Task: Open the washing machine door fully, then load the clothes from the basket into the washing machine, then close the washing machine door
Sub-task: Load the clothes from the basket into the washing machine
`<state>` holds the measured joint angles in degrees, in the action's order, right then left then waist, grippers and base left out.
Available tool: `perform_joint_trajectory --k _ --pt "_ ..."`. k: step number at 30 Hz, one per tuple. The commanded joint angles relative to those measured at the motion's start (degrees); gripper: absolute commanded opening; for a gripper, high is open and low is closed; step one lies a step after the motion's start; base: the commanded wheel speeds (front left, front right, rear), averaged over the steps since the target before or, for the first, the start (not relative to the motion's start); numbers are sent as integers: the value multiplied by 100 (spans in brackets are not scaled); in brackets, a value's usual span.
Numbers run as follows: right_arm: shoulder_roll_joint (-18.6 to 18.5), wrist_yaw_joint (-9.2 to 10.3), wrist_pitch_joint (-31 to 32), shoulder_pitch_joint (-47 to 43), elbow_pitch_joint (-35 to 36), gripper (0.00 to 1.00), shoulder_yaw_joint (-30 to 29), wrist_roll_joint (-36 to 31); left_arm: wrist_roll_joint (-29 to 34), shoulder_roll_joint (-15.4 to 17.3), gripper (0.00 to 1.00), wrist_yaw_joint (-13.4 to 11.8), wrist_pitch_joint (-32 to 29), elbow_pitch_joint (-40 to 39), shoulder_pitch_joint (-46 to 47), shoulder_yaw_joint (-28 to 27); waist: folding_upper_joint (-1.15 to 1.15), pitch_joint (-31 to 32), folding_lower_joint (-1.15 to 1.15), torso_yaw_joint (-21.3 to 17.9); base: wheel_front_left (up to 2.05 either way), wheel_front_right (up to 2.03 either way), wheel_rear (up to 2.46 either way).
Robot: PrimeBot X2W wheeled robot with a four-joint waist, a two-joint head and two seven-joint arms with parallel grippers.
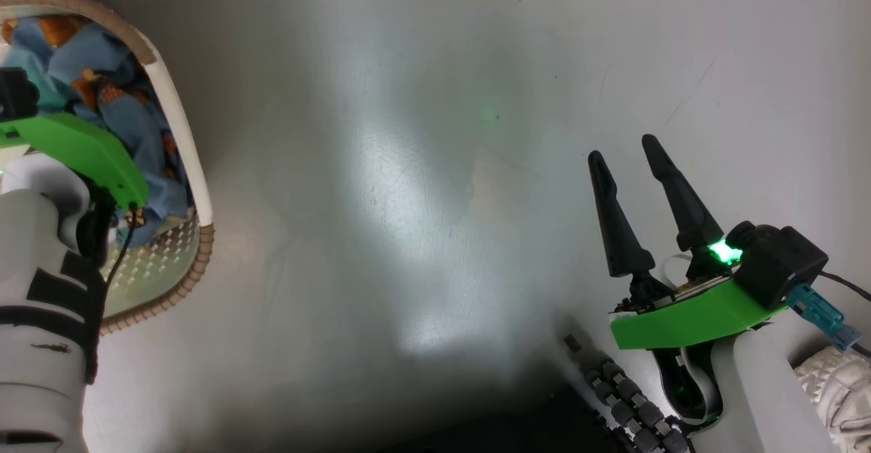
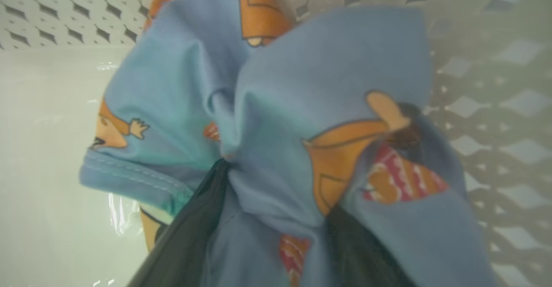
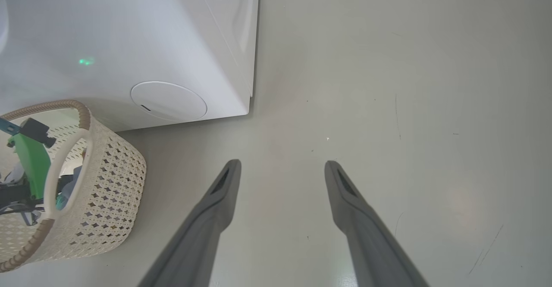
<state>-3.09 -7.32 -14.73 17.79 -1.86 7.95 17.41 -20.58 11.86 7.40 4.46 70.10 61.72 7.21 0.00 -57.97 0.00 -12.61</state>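
Clothes [image 2: 302,84] of light-blue fabric with orange and brown cartoon figures bunch between the left gripper's [image 2: 276,188] two dark fingers [image 2: 185,235], which stand spread and buried in the heap; folds hide the tips, so they may or may not press the cloth. The heap lies in the cream-white perforated plastic basket [image 3: 108,183] with brown woven-look rim, on the grey floor [image 3: 388,84] just beside the white boxy washing machine's [image 3: 129,28] small round white flap [image 3: 169,101]. Well apart, the right gripper [image 3: 282,164] hangs spread over the floor.

My left gripper [image 2: 276,188] angled downward, fingers spread wide; my right gripper [image 1: 622,150] hovers low, fingers parted.
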Motion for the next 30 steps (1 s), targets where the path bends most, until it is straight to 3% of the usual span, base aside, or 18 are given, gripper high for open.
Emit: perform_joint_trajectory --k 1,14,23,30 --pt "21 -17 -27 -194 113 100 98 32 -59 190 0 5 -23 -11 -109 -25 0 -8 0 7 0 0 0" --pt "21 -17 -27 -37 102 100 -92 -48 -1004 -58 0 8 581 -703 -882 487 0 572 0 345 0 0 0" --pt "21 -17 -27 -57 -41 100 -77 -131 -1599 51 0 8 991 -1402 -1633 934 0 1232 0 600 0 0 0" --pt "17 -17 -27 -142 -191 100 -86 -153 -1848 36 0 8 1050 -1870 -2038 924 0 1731 0 777 0 0 0"
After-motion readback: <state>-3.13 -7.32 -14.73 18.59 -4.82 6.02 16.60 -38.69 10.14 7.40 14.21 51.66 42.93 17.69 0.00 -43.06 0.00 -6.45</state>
